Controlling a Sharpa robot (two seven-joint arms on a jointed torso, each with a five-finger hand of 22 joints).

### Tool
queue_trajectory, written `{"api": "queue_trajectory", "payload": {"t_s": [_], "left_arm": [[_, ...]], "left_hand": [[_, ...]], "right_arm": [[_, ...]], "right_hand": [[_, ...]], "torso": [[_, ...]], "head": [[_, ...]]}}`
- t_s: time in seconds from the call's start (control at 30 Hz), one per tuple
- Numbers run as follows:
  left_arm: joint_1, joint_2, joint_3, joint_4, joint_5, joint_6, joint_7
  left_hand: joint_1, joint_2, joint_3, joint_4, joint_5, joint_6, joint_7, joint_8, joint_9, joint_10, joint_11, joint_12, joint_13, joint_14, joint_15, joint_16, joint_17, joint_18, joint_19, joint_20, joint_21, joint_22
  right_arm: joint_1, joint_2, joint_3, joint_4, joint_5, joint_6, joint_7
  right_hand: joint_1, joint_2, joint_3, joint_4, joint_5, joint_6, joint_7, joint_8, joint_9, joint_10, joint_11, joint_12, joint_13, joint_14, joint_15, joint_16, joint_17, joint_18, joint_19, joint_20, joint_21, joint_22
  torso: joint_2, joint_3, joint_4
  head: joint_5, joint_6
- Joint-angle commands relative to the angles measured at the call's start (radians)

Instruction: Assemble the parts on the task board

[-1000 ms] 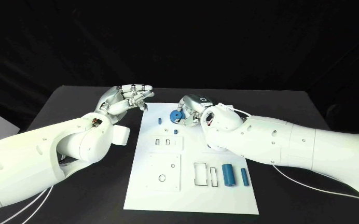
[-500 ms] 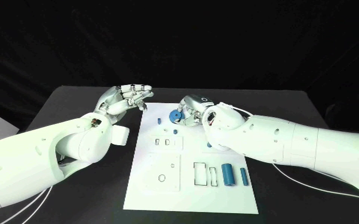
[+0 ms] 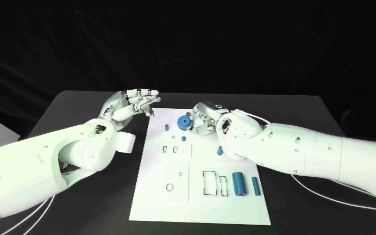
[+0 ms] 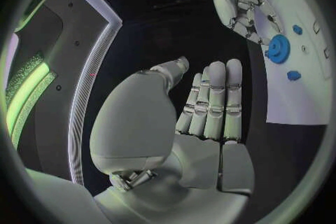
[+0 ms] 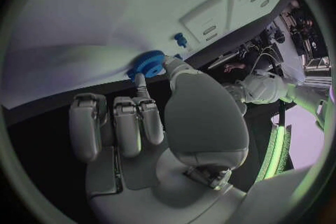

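At the task board (image 3: pixel 200 191) far end, the right hand (image 3: pixel 205 116) pinches the blue gear (image 5: pixel 147 63); left hand (image 4: pixel 203 103) empty, fingers straight.

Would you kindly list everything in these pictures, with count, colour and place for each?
table: one, black, under everything.
task board: one, white, middle of the table, with cut-out slots and holes.
round part: one, blue, far end of the board, at the right hand's fingertips.
small parts: two, blue, on the board near the round part, one nearer than the other.
cylinder parts: two, blue, one thick and one thin, side by side at the board's near right.
part: one, blue, by the right forearm, partly hidden.
left hand: silver, off the board's far left corner, holding nothing, fingers together.
right hand: silver, over the board's far end, fingers touching the round part.
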Motion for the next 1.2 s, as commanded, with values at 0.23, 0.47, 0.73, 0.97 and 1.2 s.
{"api": "queue_trajectory", "payload": {"t_s": [0.23, 0.47, 0.73, 0.97, 1.2], "left_arm": [[0.001, 0.0, 0.001, 0.003, 0.004, 0.005, 0.007], [0.001, -0.003, 0.001, 0.005, 0.002, 0.003, 0.008], [0.001, -0.003, 0.001, 0.004, 0.001, 0.003, 0.008], [0.001, 0.0, 0.001, 0.002, 0.0, 0.004, 0.008], [0.001, 0.002, 0.001, 0.0, 0.0, 0.004, 0.007]], "left_hand": [[0.0, 0.005, 0.002, -0.001, 0.003, -0.01, 0.001, -0.002, 0.001, -0.006, -0.001, 0.007, 0.001, -0.005, 0.003, 0.004, -0.002, 0.014, -0.007, 0.003, 0.006, 0.001], [0.0, 0.005, 0.002, -0.001, 0.003, -0.01, 0.001, -0.002, 0.001, -0.006, -0.001, 0.007, 0.001, -0.005, 0.003, 0.004, -0.002, 0.014, -0.007, 0.003, 0.006, 0.001], [0.001, 0.004, 0.004, -0.003, 0.002, -0.011, 0.002, -0.002, 0.002, -0.008, 0.0, 0.007, 0.001, -0.005, 0.003, 0.005, -0.002, 0.014, -0.009, 0.004, 0.009, 0.003], [0.001, 0.004, 0.004, -0.003, 0.002, -0.011, 0.002, -0.002, 0.002, -0.008, 0.0, 0.007, 0.001, -0.005, 0.003, 0.005, -0.002, 0.014, -0.009, 0.004, 0.009, 0.003], [0.001, 0.004, 0.004, -0.003, 0.002, -0.011, 0.002, -0.002, 0.002, -0.008, 0.0, 0.007, 0.001, -0.005, 0.003, 0.005, -0.002, 0.014, -0.009, 0.004, 0.009, 0.003]], "right_arm": [[-0.003, -0.013, -0.002, 0.014, 0.013, 0.009, 0.008], [0.0, -0.046, -0.002, 0.045, 0.01, -0.076, 0.012], [0.012, -0.052, 0.001, 0.046, 0.014, -0.084, 0.014], [0.014, -0.025, 0.001, 0.02, 0.029, -0.007, 0.021], [0.013, 0.007, 0.001, -0.014, 0.045, 0.063, 0.027]], "right_hand": [[-0.013, 0.0, -0.008, 0.0, 0.006, 0.015, -0.002, -0.001, 0.003, 0.108, 0.002, 0.004, 0.263, 0.104, 0.005, 0.005, 0.263, -0.017, 0.044, 0.005, 0.008, 0.169], [-0.014, 0.0, -0.01, 0.0, 0.005, 0.02, -0.003, 0.001, 0.004, 0.108, 0.001, 0.004, 0.263, 0.104, 0.004, 0.005, 0.263, -0.018, 0.046, 0.004, 0.01, 0.171], [-0.007, -0.002, -0.017, -0.002, 0.003, 0.001, 0.002, -0.015, 0.0, 0.108, 0.004, 0.004, 0.263, 0.104, 0.005, 0.005, 0.263, -0.018, 0.046, 0.003, 0.011, 0.172], [-0.008, -0.004, -0.026, -0.001, -0.003, -0.011, 0.007, -0.027, -0.002, 0.108, 0.008, 0.004, 0.263, 0.104, 0.008, 0.005, 0.263, -0.017, 0.044, 0.006, 0.007, 0.169], [-0.019, 0.001, -0.042, 0.002, -0.006, -0.021, 0.011, -0.038, -0.005, 0.108, 0.013, 0.004, 0.263, 0.104, 0.012, 0.005, 0.263, -0.017, 0.042, 0.009, 0.004, 0.167]], "torso": [[0.0, -0.0006, 0.0018], [-0.001, -0.0017, 0.0], [0.0, -0.0007, 0.0028], [0.001, -0.0011, 0.0041], [0.001, -0.0014, 0.0042]], "head": [[-0.003, 0.0], [-0.001, 0.001], [-0.003, 0.002], [-0.004, 0.0], [-0.003, -0.003]]}}
